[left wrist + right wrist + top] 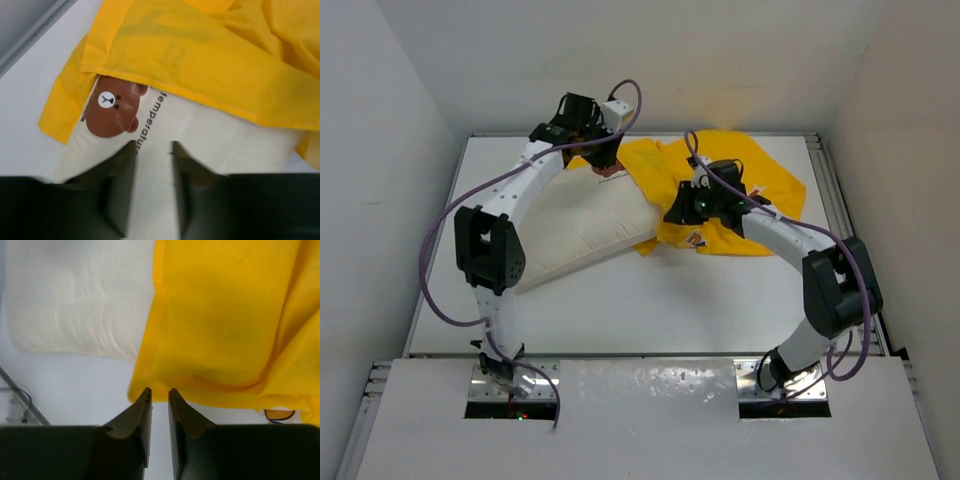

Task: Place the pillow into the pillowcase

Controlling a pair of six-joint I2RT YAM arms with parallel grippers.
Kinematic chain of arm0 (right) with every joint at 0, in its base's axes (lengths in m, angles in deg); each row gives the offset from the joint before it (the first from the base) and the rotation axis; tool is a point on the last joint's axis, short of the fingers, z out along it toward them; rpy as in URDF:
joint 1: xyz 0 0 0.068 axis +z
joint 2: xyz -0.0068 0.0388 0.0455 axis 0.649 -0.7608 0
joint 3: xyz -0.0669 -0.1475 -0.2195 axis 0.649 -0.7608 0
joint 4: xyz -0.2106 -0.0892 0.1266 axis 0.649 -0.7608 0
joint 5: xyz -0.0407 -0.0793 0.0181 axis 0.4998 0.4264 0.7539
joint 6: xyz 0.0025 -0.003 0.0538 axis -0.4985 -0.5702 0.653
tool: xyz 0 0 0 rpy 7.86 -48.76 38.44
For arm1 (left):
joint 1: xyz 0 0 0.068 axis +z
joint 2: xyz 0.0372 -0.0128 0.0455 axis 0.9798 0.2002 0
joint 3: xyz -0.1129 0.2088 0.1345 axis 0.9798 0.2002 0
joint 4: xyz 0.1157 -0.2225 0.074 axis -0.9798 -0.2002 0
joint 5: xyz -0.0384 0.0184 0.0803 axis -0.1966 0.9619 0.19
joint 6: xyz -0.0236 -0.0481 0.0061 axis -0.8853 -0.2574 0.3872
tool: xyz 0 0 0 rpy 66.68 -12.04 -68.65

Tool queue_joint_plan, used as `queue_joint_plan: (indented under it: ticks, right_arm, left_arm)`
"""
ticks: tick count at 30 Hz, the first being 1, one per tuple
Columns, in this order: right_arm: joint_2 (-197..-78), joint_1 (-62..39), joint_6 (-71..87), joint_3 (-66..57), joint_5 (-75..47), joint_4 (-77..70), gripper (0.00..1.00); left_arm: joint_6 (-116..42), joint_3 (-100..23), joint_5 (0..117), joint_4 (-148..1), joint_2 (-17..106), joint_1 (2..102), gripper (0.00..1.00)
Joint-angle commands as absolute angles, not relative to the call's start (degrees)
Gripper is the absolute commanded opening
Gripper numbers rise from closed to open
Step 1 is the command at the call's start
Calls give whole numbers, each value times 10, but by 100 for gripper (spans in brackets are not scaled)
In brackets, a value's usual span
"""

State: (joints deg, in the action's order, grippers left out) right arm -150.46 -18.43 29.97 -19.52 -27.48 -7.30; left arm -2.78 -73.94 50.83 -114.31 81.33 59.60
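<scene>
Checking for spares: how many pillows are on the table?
1: the pillow lies left of centre, its far end covered by the pillowcase. Anything else beneath that is hidden.

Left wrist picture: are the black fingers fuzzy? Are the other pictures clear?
Left wrist: the fingers are out of focus, the bear label sharper. Right wrist: pillow ridges blurred. Top: even light, glare on the near white board.
</scene>
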Motion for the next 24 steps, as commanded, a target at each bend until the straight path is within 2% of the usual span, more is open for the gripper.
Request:
queue_joint_plan:
  ticks: [1, 2, 3, 8, 9, 10, 11, 12, 14, 15, 17, 18, 19, 21, 22, 24]
  right_arm:
    - [-1490, -202, 409, -196, -218, -33, 37]
    - [-1495, -203, 429, -196, -208, -32, 58]
    - [-1506, -203, 453, -194, -184, -31, 63]
    - [-1535, -199, 497, -170, -109, -86, 77]
    - [-1541, -199, 512, -175, -95, -86, 83]
    - [-1544, -198, 521, -177, -91, -84, 88]
    - [-1551, -199, 528, -178, -92, -76, 88]
    - [-1561, -200, 540, -176, -97, -71, 88]
    - [-1603, -200, 553, -159, -120, -52, 87]
    - [-1619, -201, 566, -139, -133, -37, 82]
    - [-1667, -200, 582, -113, -150, -33, 75]
    - [-1680, -201, 586, -87, -159, -32, 63]
    - [-1703, -200, 590, -76, -158, -31, 55]
    - [-1718, -203, 597, -47, -151, -12, 37]
    - [-1731, -206, 597, -37, -139, -10, 17]
    - [-1746, -211, 595, 3, -131, -8, 5]
  left_arm:
    - [-92, -803, 526, -1112, 895, 605, 39]
    - [-109, -828, 513, -1105, 909, 610, 49]
    - [-139, -836, 507, -1080, 928, 617, 60]
    - [-166, -828, 530, -991, 960, 615, 74]
    - [-165, -833, 548, -976, 976, 614, 83]
    - [-164, -839, 557, -971, 985, 612, 87]
    - [-164, -856, 567, -968, 995, 611, 94]
    - [-163, -862, 571, -966, 1015, 609, 96]
    - [-146, -863, 575, -966, 1030, 602, 97]
    - [-134, -853, 576, -970, 1037, 591, 96]
    - [-103, -828, 581, -969, 1029, 577, 88]
    - [-97, -790, 579, -967, 1024, 575, 80]
    - [-92, -771, 575, -964, 1016, 576, 59]
    - [-92, -725, 558, -963, 1000, 585, 39]
    - [-93, -714, 553, -971, 996, 594, 24]
    - [-91, -686, 545, -978, 980, 601, 12]
